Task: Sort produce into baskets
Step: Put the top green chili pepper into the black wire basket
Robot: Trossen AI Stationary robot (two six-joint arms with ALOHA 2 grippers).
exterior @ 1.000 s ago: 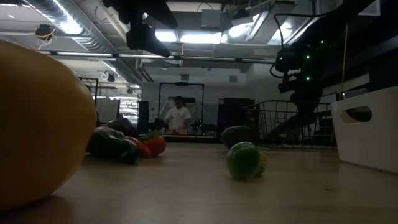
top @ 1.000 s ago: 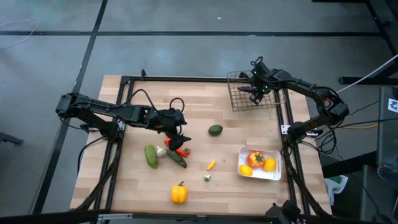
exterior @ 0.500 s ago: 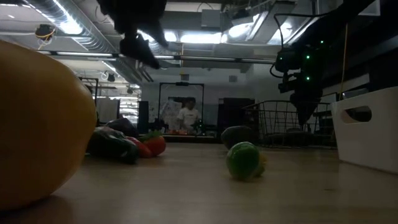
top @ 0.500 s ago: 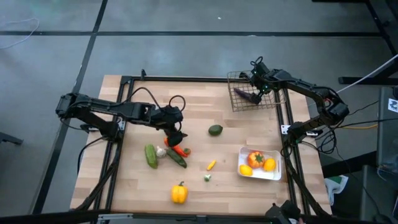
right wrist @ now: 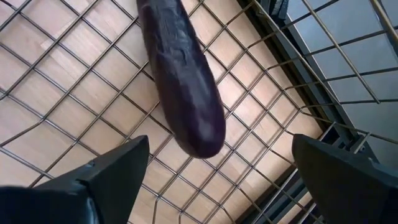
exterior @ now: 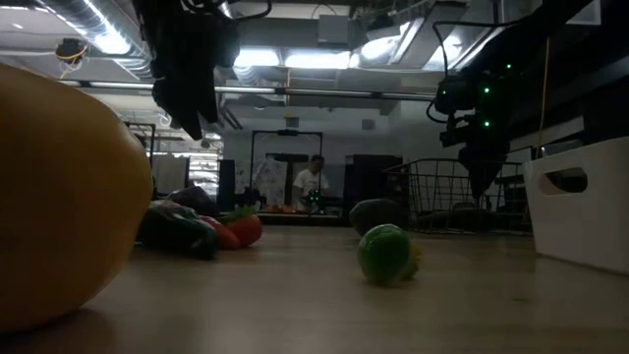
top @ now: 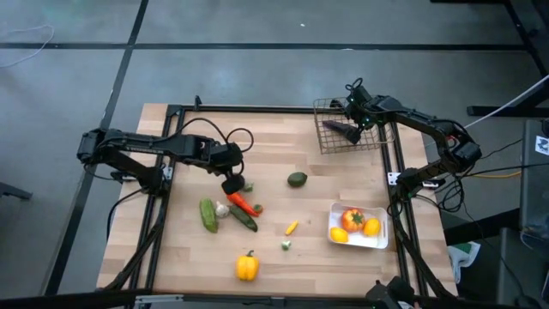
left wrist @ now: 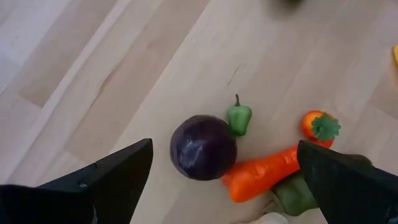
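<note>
My left gripper (top: 232, 183) hangs open above a cluster of produce at the table's middle left. In the left wrist view (left wrist: 224, 146) its fingers stand to either side of a round purple vegetable (left wrist: 203, 147). Beside that lie a small green pepper (left wrist: 239, 118), an orange carrot (left wrist: 264, 175) and a small orange-red fruit (left wrist: 318, 125). My right gripper (top: 356, 112) is open and empty over the wire-mesh basket (top: 326, 142) at the far right. A purple eggplant (right wrist: 183, 74) lies on the basket's mesh floor.
Two green cucumbers (top: 208, 215) and a white garlic (top: 222, 209) lie by the cluster. An avocado (top: 297, 178) lies mid-table and a yellow pepper (top: 247, 266) near the front edge. Two small pieces (top: 292, 227) lie between. The white tray (top: 334, 213) holds yellow and orange fruit.
The eggplant has dropped from my right gripper and now lies on the basket's floor; the gripper stays above it. My left gripper has drawn back toward the table's left edge, from over the carrot to over the purple vegetable.
</note>
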